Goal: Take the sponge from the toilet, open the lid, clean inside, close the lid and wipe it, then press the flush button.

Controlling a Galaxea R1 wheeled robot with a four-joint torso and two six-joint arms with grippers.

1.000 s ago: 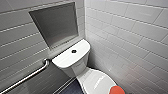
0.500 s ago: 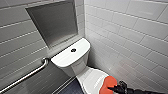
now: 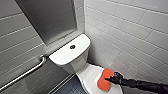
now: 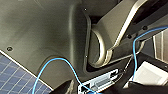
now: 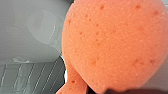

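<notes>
The white toilet [image 3: 75, 65] stands in the corner with its lid [image 3: 90, 74] down. The orange-red sponge [image 3: 105, 79] lies against the lid's right side, and my right gripper [image 3: 111, 80], at the end of a black arm reaching in from the lower right, is shut on it. The right wrist view shows the sponge [image 5: 112, 45] very close, with the white lid behind it. The round dark flush button [image 3: 72, 46] sits in the middle of the tank top, well away from the gripper. The left wrist view looks at the robot's own body and a blue cable.
A metal grab bar [image 3: 25, 72] runs along the tiled wall on the left. A grey metal panel [image 3: 50, 20] is above the tank. The white tiled wall [image 3: 130, 37] stands close on the right, and dark tiled floor [image 3: 71, 87] lies beside the bowl.
My right arm has come further in from the lower right, carrying the sponge down and left over the lid. The toilet has not moved.
</notes>
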